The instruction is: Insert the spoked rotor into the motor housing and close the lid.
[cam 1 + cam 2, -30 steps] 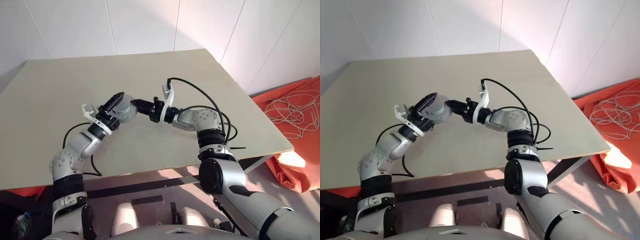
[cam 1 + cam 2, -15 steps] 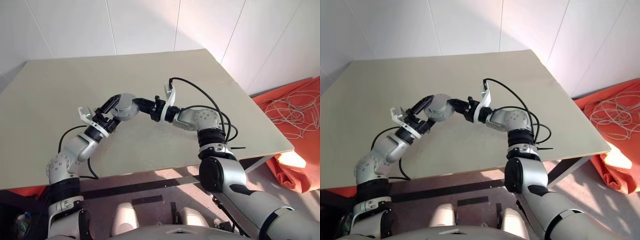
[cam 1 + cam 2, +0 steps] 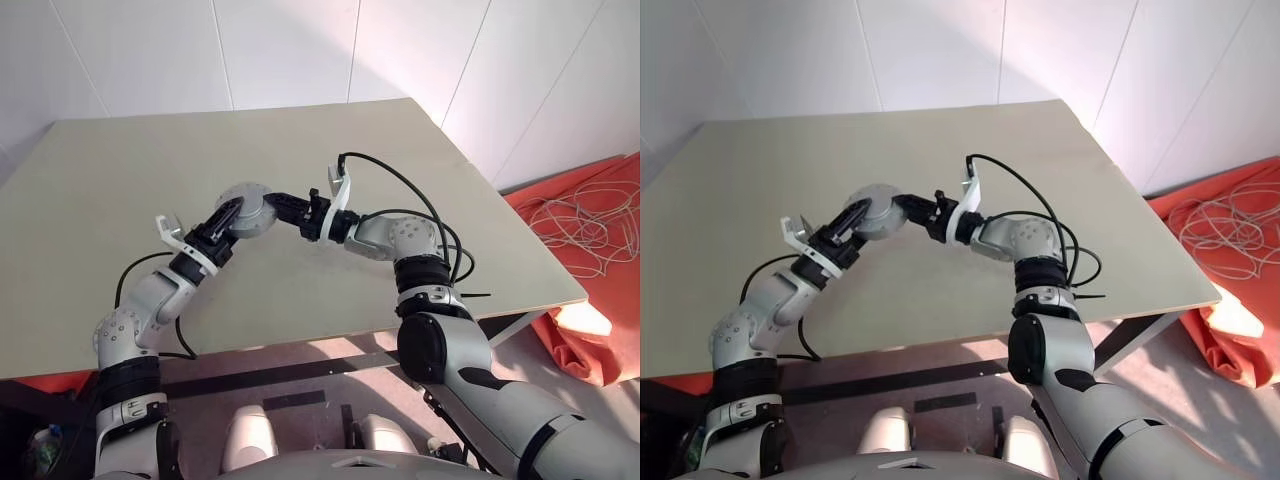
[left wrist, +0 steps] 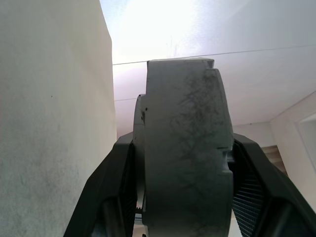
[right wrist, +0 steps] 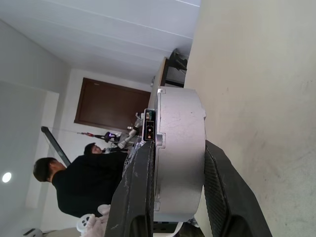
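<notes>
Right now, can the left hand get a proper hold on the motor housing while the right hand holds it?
Probably yes. The left hand already has its fingers on both flat faces of the motor housing, and the right hand grips its opposite edge, so nothing blocks it.

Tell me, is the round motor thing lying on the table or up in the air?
Up in the air. The motor housing sits between the left claw and right claw, above the table.
</notes>
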Available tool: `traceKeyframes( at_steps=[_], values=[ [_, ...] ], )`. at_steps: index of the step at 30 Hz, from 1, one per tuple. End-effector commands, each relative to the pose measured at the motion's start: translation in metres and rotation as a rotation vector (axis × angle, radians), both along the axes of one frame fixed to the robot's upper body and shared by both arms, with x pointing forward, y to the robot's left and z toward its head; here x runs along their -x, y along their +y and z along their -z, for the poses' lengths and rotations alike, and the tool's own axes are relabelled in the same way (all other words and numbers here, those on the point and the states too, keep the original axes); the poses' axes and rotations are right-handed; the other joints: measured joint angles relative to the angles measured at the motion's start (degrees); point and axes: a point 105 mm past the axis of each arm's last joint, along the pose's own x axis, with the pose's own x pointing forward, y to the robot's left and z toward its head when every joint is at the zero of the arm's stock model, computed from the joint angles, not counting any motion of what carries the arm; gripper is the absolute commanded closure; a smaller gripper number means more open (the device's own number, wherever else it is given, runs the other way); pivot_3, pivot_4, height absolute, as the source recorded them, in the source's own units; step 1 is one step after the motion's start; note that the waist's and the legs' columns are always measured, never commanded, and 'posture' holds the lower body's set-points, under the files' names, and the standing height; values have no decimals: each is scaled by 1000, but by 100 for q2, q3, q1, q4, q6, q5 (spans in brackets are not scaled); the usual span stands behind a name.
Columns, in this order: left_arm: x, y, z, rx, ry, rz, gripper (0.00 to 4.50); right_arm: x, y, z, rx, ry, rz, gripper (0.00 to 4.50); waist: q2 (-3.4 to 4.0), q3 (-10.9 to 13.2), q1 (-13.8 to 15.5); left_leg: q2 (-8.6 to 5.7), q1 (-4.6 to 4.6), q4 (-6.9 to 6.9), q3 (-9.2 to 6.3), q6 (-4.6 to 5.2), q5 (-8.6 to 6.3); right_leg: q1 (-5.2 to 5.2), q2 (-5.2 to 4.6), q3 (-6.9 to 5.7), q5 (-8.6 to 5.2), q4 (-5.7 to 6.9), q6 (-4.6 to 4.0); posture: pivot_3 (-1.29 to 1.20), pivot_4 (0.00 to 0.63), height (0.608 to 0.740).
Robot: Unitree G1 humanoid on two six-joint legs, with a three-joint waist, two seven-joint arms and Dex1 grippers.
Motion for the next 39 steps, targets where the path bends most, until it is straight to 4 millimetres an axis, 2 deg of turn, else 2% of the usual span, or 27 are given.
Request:
traceKeyframes(
  at_steps=[1,2,4,6,10,14,19,27,31,36,39],
  values=[
    [1,3,-14,-12,-68,2,2425,-3,-2,-20,-8,-115,12,3343,0,0,1,0,-1,0,0,0,0,0,0,0,0,0,0,0,0,740],
    [1,3,-14,-11,-68,1,2425,-1,-1,-21,-12,-132,3,3343,0,0,2,0,-1,0,0,0,0,0,0,0,0,0,0,0,0,740],
    [1,4,-13,-12,-69,-1,2425,0,-1,-21,-8,-146,-2,2618,0,0,4,0,-1,0,0,0,0,0,0,0,0,0,0,0,0,740],
    [1,5,-13,-12,-70,-3,2425,-2,-1,-20,15,-163,13,2095,0,0,2,0,-1,1,0,0,0,0,0,0,0,0,0,0,0,740],
    [1,6,-11,-17,-69,-7,2425,-14,-6,-15,76,-178,97,718,0,0,2,1,1,3,0,0,0,1,0,0,1,2,0,0,0,740],
    [-2,11,-7,-83,-71,-47,2425,-21,-11,-11,106,-200,149,718,0,0,0,1,0,4,0,0,0,2,0,0,1,2,0,0,0,740],
    [-11,38,-7,-225,-95,-188,2425,-28,-22,-4,141,-205,191,718,-1,0,-10,2,1,4,0,0,0,2,0,-1,2,1,1,0,0,740],
    [-6,85,-4,-177,-50,-392,2425,-37,-47,1,161,-193,248,718,-2,0,-6,1,0,6,0,0,0,2,0,0,2,1,0,0,0,740],
    [-4,109,13,-131,40,-510,2425,-39,-58,6,174,-174,275,718,-3,-1,-7,1,0,10,0,0,0,3,0,0,4,2,-2,0,0,740],
    [-2,127,39,-123,175,-625,2425,-40,-66,8,180,-161,293,718,-7,-1,-1,1,0,16,-1,0,0,7,0,1,6,2,-4,0,0,740],
    [-2,133,47,-127,217,-665,2425,-40,-66,9,183,-158,295,718,-22,-1,-1,4,0,18,-1,0,0,8,0,0,8,2,-7,0,0,740]
  ],
)
